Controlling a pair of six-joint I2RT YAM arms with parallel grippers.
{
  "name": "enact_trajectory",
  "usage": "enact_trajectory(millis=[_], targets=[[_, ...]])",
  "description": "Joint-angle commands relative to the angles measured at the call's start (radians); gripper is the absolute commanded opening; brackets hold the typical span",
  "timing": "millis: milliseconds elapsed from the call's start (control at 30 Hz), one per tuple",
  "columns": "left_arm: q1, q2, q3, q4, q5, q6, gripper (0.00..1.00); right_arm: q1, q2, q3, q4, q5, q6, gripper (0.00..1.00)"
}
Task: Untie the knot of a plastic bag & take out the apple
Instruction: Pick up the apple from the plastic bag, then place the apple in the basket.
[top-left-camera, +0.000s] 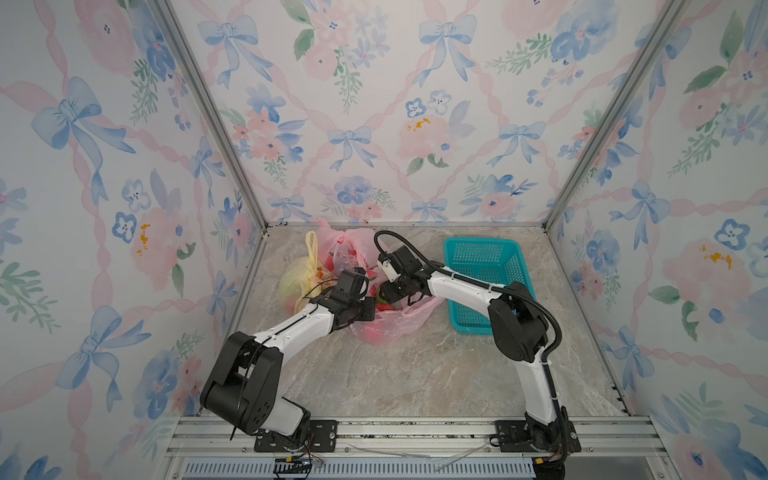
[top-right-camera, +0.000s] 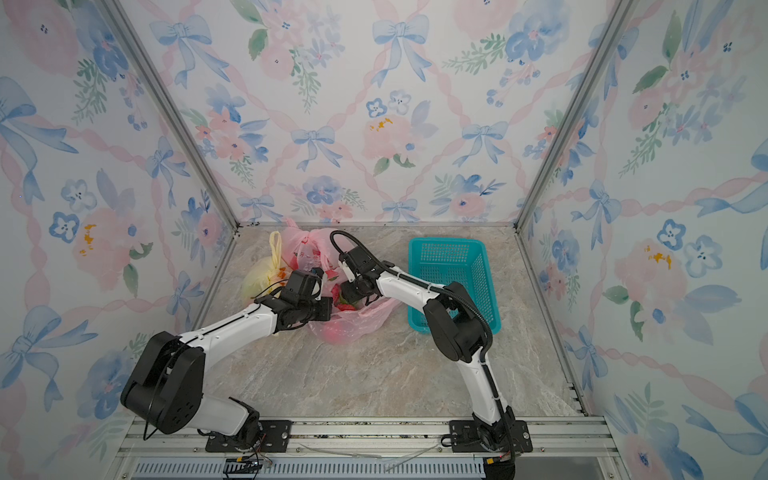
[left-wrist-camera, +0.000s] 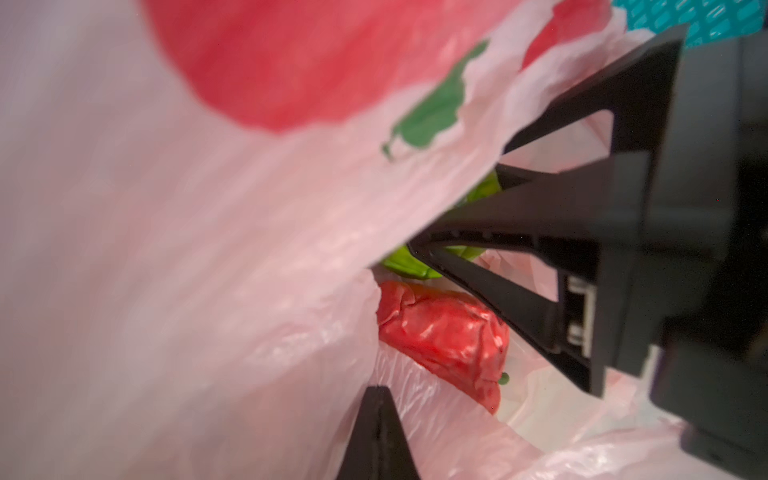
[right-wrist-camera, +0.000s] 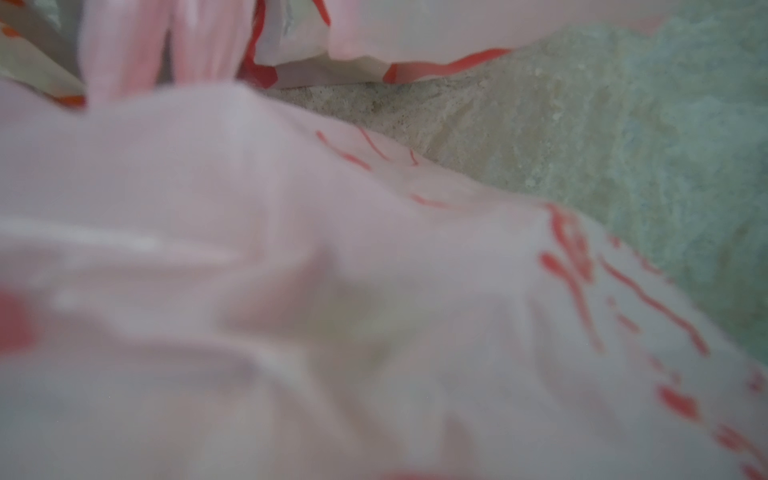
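The pink plastic bag (top-left-camera: 399, 320) (top-right-camera: 361, 320) lies at the middle back of the table, its mouth open between my two grippers. No knot shows on it. My left gripper (top-left-camera: 371, 311) (left-wrist-camera: 378, 392) is shut on the bag's film at the mouth's near edge. My right gripper (top-left-camera: 388, 293) reaches into the mouth. Its fingers (left-wrist-camera: 519, 224) stand on either side of a glossy green thing (left-wrist-camera: 405, 266), one fingertip hidden by film. A crumpled red thing (left-wrist-camera: 444, 332) lies just beside. I cannot tell which is the apple. The right wrist view shows only blurred bag film (right-wrist-camera: 291, 249) and bare table.
A yellow tied bag (top-left-camera: 297, 278) sits left of the pink one. More pink printed plastic (top-left-camera: 345, 245) stands behind it at the back wall. A teal basket (top-left-camera: 486, 282) is on the right, partly under my right arm. Walls close three sides.
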Motion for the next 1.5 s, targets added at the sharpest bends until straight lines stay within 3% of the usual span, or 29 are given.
enact_trajectory(millis=[0, 233, 367, 500, 600, 667, 767, 867, 1033, 1133, 1300, 1467], targets=[[0.014, -0.040, 0.014, -0.002, 0.014, 0.008, 0.00, -0.016, -0.137, -0.077, 0.014, -0.069, 0.005, 0.44], [0.033, -0.063, 0.022, -0.003, 0.003, 0.014, 0.02, -0.083, -0.459, -0.292, 0.047, -0.344, 0.059, 0.42], [0.033, -0.056, 0.035, -0.003, 0.012, 0.017, 0.05, -0.163, -0.615, -0.406, 0.139, -0.564, 0.169, 0.43], [0.031, -0.062, 0.044, -0.004, 0.017, 0.022, 0.20, -0.282, -0.750, -0.528, 0.267, -0.644, 0.293, 0.44], [0.023, -0.066, 0.040, -0.004, -0.020, 0.028, 0.35, -0.377, -0.811, -0.556, 0.125, -0.464, 0.240, 0.44], [0.021, -0.055, 0.039, -0.010, -0.049, 0.031, 0.40, -0.401, -0.804, -0.528, -0.025, -0.256, 0.144, 0.44], [0.017, -0.024, 0.045, -0.020, -0.095, 0.031, 0.46, -0.422, -0.759, -0.531, -0.095, -0.055, 0.090, 0.43], [0.008, 0.012, 0.056, -0.018, -0.144, 0.023, 0.51, -0.442, -0.689, -0.537, -0.106, 0.048, 0.069, 0.42], [-0.022, 0.089, 0.100, -0.020, -0.220, 0.035, 0.51, -0.461, -0.587, -0.537, -0.067, 0.079, 0.069, 0.42], [-0.036, 0.123, 0.111, -0.027, -0.246, 0.033, 0.47, -0.463, -0.531, -0.521, -0.064, 0.071, 0.065, 0.42], [-0.040, 0.145, 0.109, -0.049, -0.240, 0.043, 0.02, -0.463, -0.452, -0.515, -0.066, 0.051, 0.063, 0.45], [-0.040, 0.141, 0.088, -0.056, -0.210, 0.055, 0.00, -0.460, -0.452, -0.530, -0.060, 0.040, 0.048, 0.62]])
